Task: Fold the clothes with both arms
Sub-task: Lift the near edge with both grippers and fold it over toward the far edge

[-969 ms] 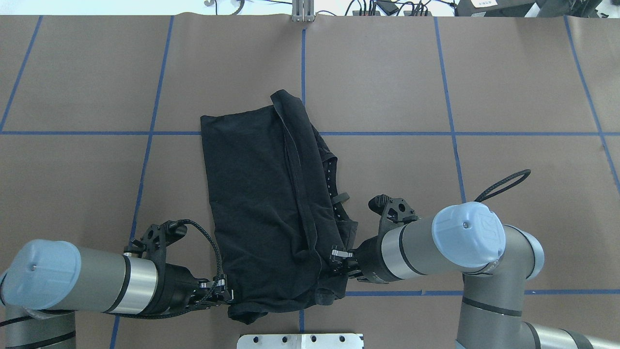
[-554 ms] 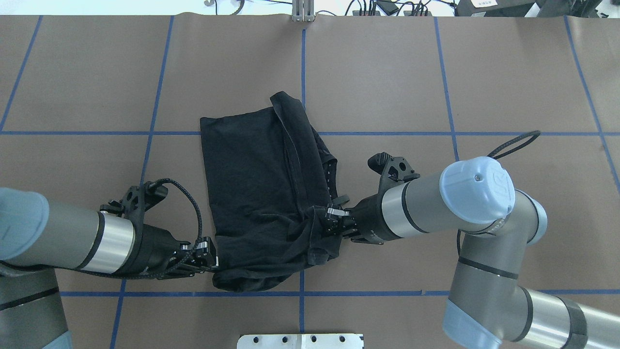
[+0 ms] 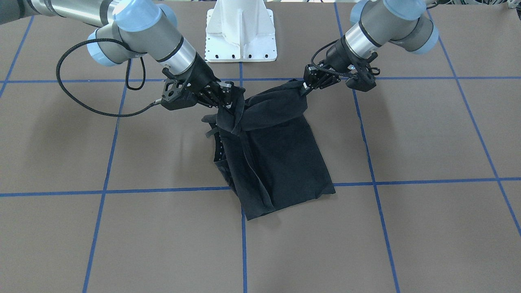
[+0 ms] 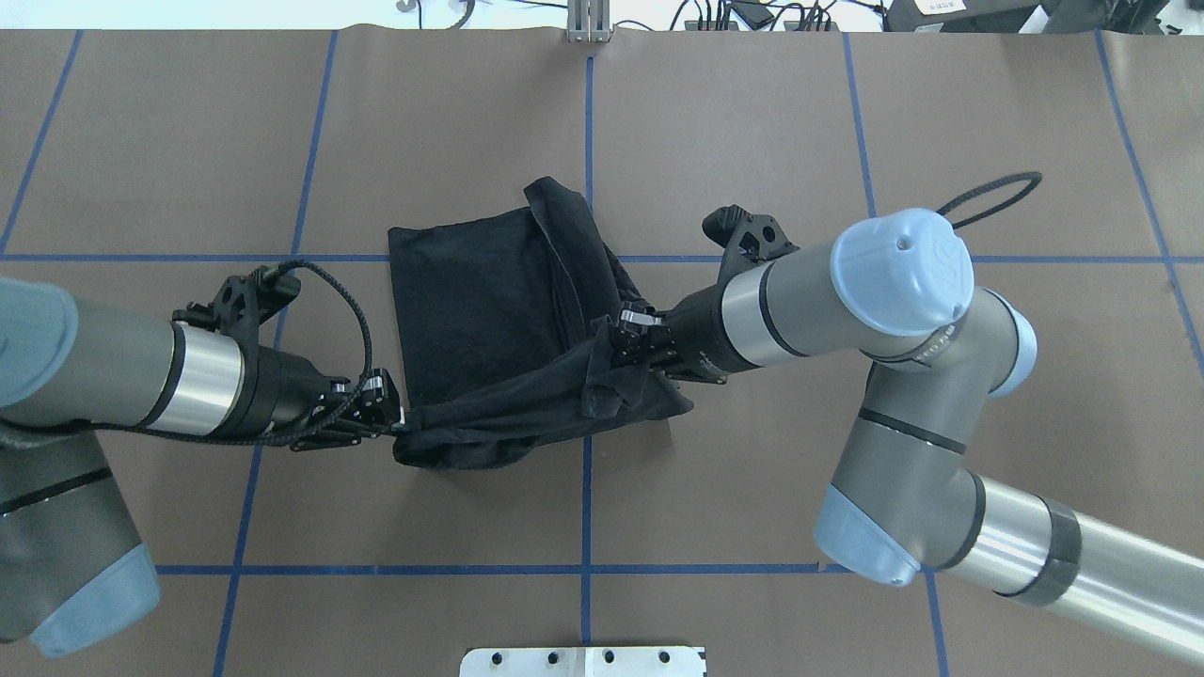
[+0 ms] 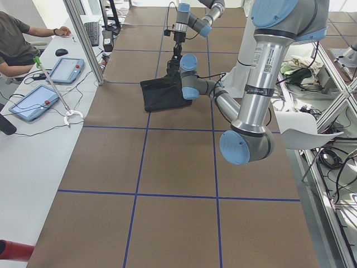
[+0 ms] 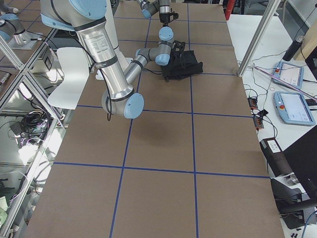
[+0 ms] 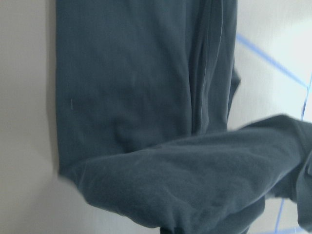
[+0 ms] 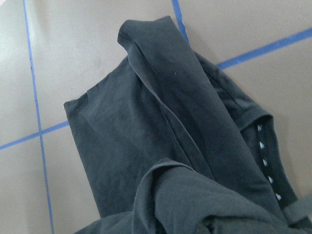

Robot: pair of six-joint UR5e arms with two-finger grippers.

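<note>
black cloth T-shirt (image 4: 470, 301): near edge up, far part flat | left gripper (image 4: 393, 418): clamped on left corner | right gripper (image 4: 613, 343): clamped on right corner

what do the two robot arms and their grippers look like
Both the left arm and the right arm are silver-grey tubes with polished silver bands, light-blue rounded joint caps and black wrist sections. The left gripper and right gripper are small, black, two-fingered, with silver metal pieces near the tips. A black braided cable loops out from each wrist.
</note>
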